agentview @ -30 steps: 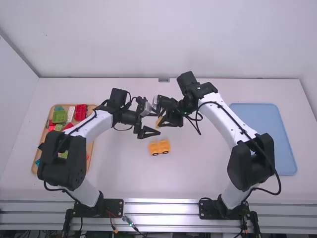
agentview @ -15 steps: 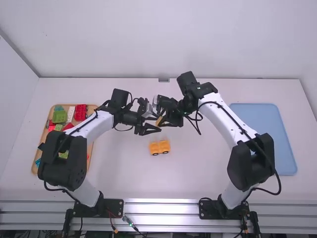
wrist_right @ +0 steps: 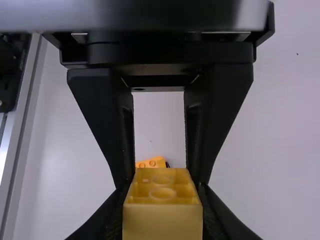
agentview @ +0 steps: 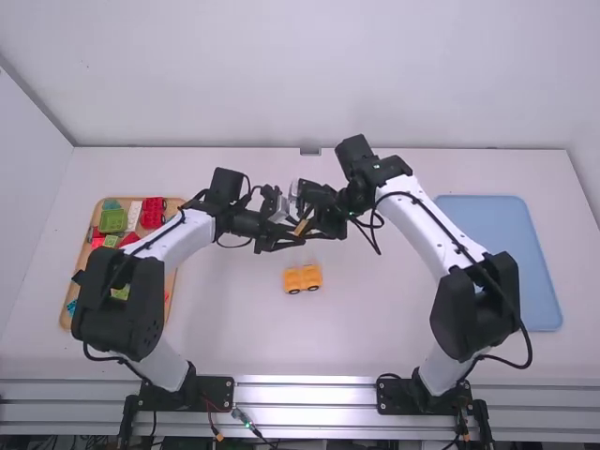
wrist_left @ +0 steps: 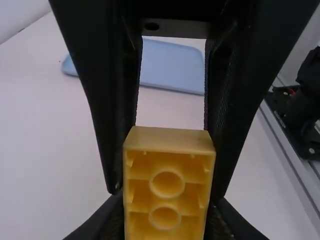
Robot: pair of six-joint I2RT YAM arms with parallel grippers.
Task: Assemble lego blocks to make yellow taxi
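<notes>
My two claws meet over the middle of the tabletop (agentview: 394, 328), both at one small yellow block (agentview: 301, 227). My right claw (agentview: 307, 226) grips it, with a finger against each of two opposite sides. My left claw (agentview: 297, 233) comes in from the other side, fingers set along the block too; the arms crowd the spot, but from the wrist views I'd say it is closed on the block as well.

In my left wrist view the block's hollow underside faces the camera, two round tubes showing inside it, one above the other. In my right wrist view a smooth, plain wall of the block is nearest the camera, and the hollow side with its tubes lies just beyond that wall.

The yellow wheeled piece (agentview: 302, 278), dark wheels along its near side, sits on the tabletop, nearer my bases than the block I have raised. I can see some of its studs past the block in my right wrist view.

Over on my left, partly under my left arm, lies a wooden tray (agentview: 85, 246) holding a green block (agentview: 112, 220), a red block (agentview: 153, 213), a white piece (agentview: 133, 217) between those two, and other coloured pieces. A blue tray (agentview: 497, 262) lies on my right, beyond the right arm.
</notes>
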